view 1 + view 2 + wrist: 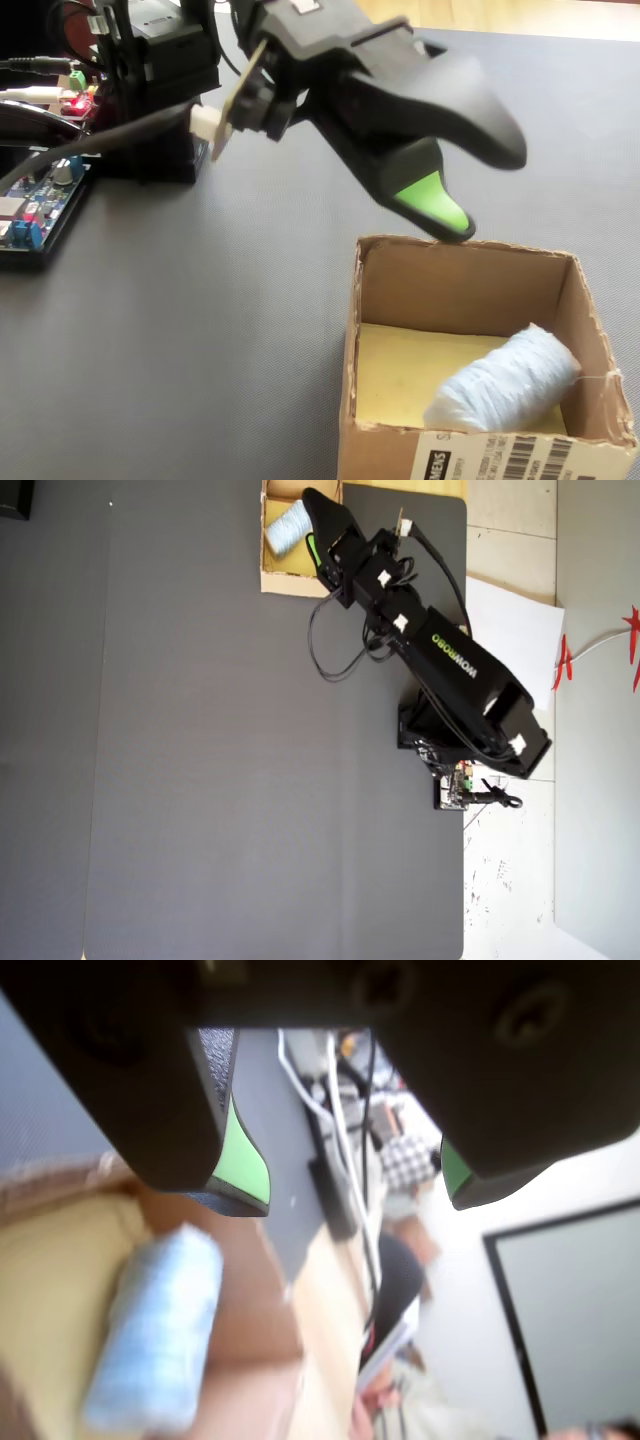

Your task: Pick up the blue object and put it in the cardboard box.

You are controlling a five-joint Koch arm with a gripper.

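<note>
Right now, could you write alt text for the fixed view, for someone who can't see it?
A pale blue object lies inside a cardboard box on a grey mat. Above the box's back wall hangs a black robot gripper, its green-tipped jaws apart and empty.

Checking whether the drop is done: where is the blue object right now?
The blue object lies inside the cardboard box, on its yellowish floor toward the right wall in the fixed view, below the open gripper.

Arm (450,670): black, boxy parts, with green letters on top
End effector (470,190): black, green tips
Cables (335,645): thin and black, looping
Screws (385,982): dark, sunk into black plastic
</note>
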